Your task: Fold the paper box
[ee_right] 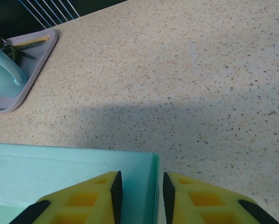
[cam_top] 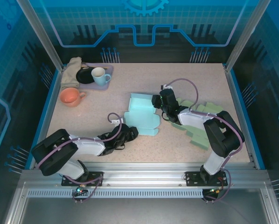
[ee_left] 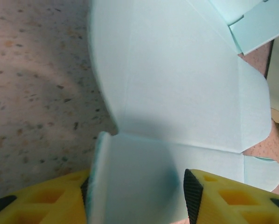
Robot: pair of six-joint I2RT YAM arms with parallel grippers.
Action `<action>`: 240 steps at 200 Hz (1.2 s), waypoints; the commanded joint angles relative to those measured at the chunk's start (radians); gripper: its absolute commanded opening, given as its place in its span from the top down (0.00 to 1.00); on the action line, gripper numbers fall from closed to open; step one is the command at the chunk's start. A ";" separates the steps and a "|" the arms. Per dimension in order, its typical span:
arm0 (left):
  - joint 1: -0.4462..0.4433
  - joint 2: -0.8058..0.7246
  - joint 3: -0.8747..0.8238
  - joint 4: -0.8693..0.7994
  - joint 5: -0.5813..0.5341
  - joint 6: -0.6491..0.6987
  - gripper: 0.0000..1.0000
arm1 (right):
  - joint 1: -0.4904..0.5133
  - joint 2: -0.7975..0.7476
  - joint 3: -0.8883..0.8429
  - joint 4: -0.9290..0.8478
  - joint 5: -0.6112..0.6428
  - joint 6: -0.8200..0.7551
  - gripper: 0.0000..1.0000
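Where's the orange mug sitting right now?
In the top external view the orange mug stands far left on the table, just in front of the purple tray holding the blue mug.

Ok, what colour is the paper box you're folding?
Pale mint green paper box, clearest in the left wrist view.

Bright, even overhead light, soft shadows on the table (cam_top: 144,79), slightly blurred wrist close-ups.

A robotics lab; aluminium-framed enclosure (cam_top: 37,32) with printed blue panels around a speckled table (cam_top: 130,84).
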 commanded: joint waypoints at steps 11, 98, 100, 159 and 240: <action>-0.011 0.003 0.046 0.060 -0.055 0.015 0.62 | -0.015 0.048 -0.069 -0.089 -0.019 0.008 0.69; -0.011 -0.128 0.329 -0.551 -0.276 0.307 1.00 | -0.033 -0.209 -0.158 -0.059 -0.144 -0.016 0.52; -0.011 -0.128 0.344 -0.585 -0.284 0.314 1.00 | -0.033 -0.220 -0.162 -0.062 -0.144 -0.019 0.51; -0.011 -0.141 0.763 -1.209 -0.483 0.417 1.00 | -0.025 -0.758 -0.251 -0.273 0.002 -0.158 0.44; -0.031 0.240 1.559 -2.102 -0.543 0.874 1.00 | -0.070 -1.040 -0.370 -0.292 0.071 -0.215 0.40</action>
